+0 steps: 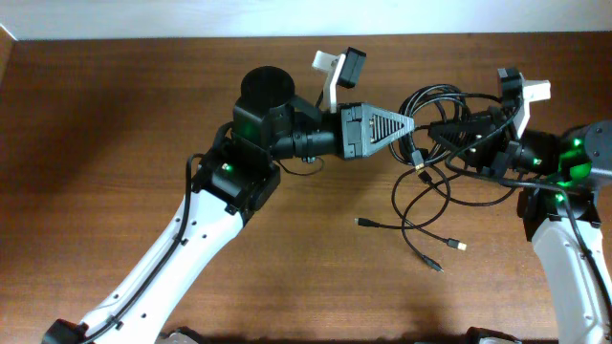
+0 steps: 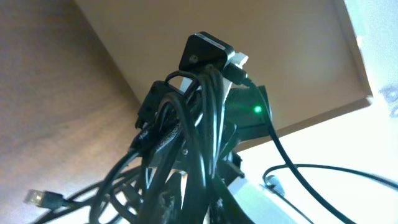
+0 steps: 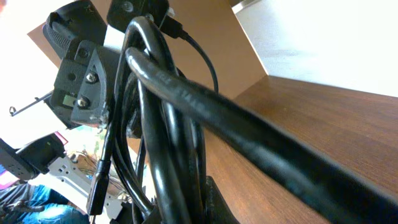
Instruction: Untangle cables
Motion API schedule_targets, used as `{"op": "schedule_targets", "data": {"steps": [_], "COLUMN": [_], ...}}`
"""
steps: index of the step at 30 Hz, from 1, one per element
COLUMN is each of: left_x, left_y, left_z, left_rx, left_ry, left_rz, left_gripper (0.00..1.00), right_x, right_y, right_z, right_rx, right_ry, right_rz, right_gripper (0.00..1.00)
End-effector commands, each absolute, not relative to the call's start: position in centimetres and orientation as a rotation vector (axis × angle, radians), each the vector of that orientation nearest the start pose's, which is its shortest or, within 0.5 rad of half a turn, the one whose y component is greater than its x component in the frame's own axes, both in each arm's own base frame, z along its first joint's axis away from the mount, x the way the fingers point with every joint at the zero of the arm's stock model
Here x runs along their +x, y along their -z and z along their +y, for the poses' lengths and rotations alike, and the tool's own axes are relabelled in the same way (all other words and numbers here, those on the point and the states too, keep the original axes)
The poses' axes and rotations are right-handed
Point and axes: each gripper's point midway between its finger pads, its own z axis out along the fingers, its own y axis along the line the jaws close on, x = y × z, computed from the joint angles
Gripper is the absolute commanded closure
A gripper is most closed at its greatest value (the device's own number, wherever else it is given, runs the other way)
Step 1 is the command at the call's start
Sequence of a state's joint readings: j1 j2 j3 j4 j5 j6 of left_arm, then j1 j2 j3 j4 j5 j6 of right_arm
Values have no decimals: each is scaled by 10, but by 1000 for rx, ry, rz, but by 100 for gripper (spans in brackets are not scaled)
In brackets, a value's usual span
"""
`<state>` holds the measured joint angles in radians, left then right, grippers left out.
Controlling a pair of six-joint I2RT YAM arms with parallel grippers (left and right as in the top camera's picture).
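Holding the cables [image 1: 442, 122] bunched above the desk [image 1: 115, 115], tails hanging clear of it, likely to let loops drop apart. Pinching them with left fingers [image 1: 392, 124]; cannot tell for right fingers [image 1: 478, 127], buried in cord.

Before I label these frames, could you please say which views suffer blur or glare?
Overhead: evenly lit, thin black cables sharp against the brown wooden table. Left wrist: lower right blown out white. Right wrist: the nearest cable fills the frame, slightly soft.
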<state>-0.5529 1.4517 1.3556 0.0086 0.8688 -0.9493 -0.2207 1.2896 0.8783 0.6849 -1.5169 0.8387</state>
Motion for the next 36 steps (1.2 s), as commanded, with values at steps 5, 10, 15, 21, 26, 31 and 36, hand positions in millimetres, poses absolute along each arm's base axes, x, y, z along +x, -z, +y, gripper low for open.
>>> {"op": "schedule_targets", "data": {"steps": [5,10,15,21,26,31,36], "left_x": [286,283,231,231,290,299,298], "left_y": [-404,-409,-455,-439,-369,-365,-368], "left_z": [-331,-324,-308,-309,-325,-348,-349], "left_rx": [132,199,899,1074,762,692,697], "left_ry": [1982,2015,2003,1839,1442,1230,1237], "left_rz": [2093,2079,1675,1534,1832,1822,1807], "left_gripper": [71,64,42,26,18,18,30], "right_x": [306,306,307,307,307,307,307], "right_y": [-348,-348,-348,-348,-348,-348,-348], "right_z": [107,106,106,106,106,106,106], "right_rx": [-645,-644,-637,-637,-637,-637,-637], "right_ry": [-1408,-1408,-1404,-1405,-1404,-1404,-1404], "right_rz": [1624,1624,1623,1624,1623,1623,1624], "right_gripper": [96,96,96,96,96,96,96]}}
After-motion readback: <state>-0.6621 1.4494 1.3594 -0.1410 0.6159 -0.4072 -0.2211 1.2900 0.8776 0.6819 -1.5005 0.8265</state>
